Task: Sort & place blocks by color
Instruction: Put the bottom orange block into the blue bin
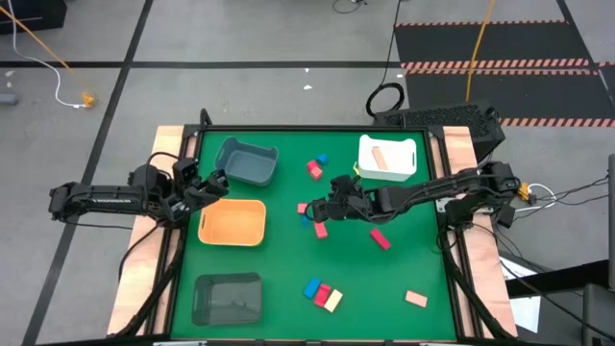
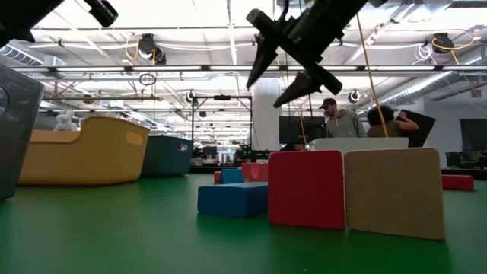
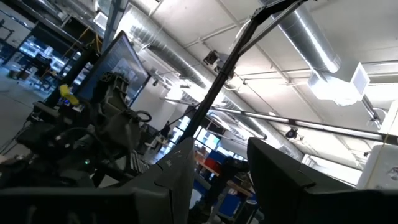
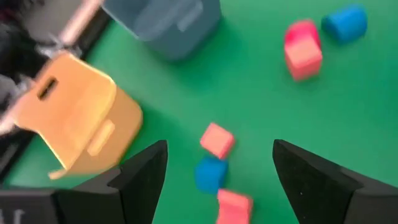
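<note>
The right gripper (image 1: 322, 213) hovers with its fingers spread wide and nothing between them, above a small cluster of one blue and two red blocks (image 4: 217, 139) at the middle of the green counter (image 1: 279, 279). Other small cuboid blocks lie scattered: a red and a blue one farther back, three touching near the front edge, and a tan one inside the white tray (image 1: 386, 157). The left gripper (image 1: 213, 183) waits partly open and empty between the grey tray (image 1: 246, 161) and the orange tray (image 1: 232, 223).
</note>
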Action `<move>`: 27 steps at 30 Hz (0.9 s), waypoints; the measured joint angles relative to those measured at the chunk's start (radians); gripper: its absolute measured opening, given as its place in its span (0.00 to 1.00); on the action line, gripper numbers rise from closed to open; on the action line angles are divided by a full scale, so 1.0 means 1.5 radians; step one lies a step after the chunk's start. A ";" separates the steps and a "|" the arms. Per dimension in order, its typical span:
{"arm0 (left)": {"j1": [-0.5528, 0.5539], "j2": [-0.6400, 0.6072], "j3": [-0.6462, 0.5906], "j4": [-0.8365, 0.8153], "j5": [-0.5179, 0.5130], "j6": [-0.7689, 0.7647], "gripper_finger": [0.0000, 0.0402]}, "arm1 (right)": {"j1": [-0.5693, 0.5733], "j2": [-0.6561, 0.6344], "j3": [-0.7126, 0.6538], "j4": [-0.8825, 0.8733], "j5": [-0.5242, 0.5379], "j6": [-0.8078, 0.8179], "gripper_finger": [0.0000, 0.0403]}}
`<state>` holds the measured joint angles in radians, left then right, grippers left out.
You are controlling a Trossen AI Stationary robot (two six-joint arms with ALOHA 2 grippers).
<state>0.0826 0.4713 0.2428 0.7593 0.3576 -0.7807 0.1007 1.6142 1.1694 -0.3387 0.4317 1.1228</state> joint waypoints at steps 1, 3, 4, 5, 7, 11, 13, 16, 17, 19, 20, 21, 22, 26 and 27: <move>0.000 0.000 0.000 0.000 0.000 0.000 0.37 | -0.003 0.000 0.000 -0.009 -0.023 0.001 0.71; 0.000 0.000 0.000 0.000 0.000 0.000 0.37 | -0.005 0.000 0.000 -0.029 -0.063 0.022 0.73; 0.000 0.000 0.000 0.000 0.000 0.000 0.37 | -0.005 0.000 0.000 -0.040 -0.074 0.039 0.73; 0.000 0.000 0.000 0.000 0.000 0.000 0.37 | -0.005 0.000 0.000 -0.049 -0.089 0.055 0.73; 0.000 0.000 0.000 0.000 -0.005 0.000 0.37 | 0.000 0.000 0.000 -0.060 -0.108 0.087 0.73; 0.000 0.000 0.000 -0.001 -0.018 0.006 0.37 | 0.010 0.004 0.000 -0.059 -0.115 0.124 0.71; 0.000 0.000 0.000 -0.001 -0.020 0.011 0.37 | 0.017 0.015 0.000 -0.049 -0.115 0.133 0.71; 0.000 0.000 0.000 -0.005 -0.030 0.011 0.37 | 0.030 0.044 0.000 -0.024 -0.115 0.134 0.70; 0.000 0.000 0.000 -0.007 -0.031 0.011 0.37 | 0.034 0.053 0.000 -0.014 -0.115 0.134 0.70; 0.000 0.000 -0.001 -0.013 -0.031 0.011 0.37 | 0.040 0.072 0.000 -0.009 -0.115 0.134 0.70; 0.000 -0.001 -0.001 -0.020 -0.031 0.010 0.37 | 0.042 0.080 0.000 -0.002 -0.115 0.134 0.70; 0.000 0.000 -0.001 -0.027 -0.030 0.009 0.37 | 0.044 0.086 0.000 0.000 -0.114 0.134 0.70; 0.000 0.000 -0.001 -0.031 -0.030 0.008 0.37 | 0.048 0.092 0.000 -0.002 -0.112 0.133 0.70; -0.001 0.000 -0.001 -0.056 -0.030 0.000 0.37 | 0.062 0.113 0.000 0.000 -0.111 0.134 0.70; -0.001 0.000 -0.001 -0.067 -0.031 0.000 0.37 | 0.066 0.117 0.000 0.002 -0.111 0.134 0.70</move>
<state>0.0818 0.4709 0.2420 0.6589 0.3119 -0.7807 0.1998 1.7904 1.1690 -0.3358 0.2649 1.3238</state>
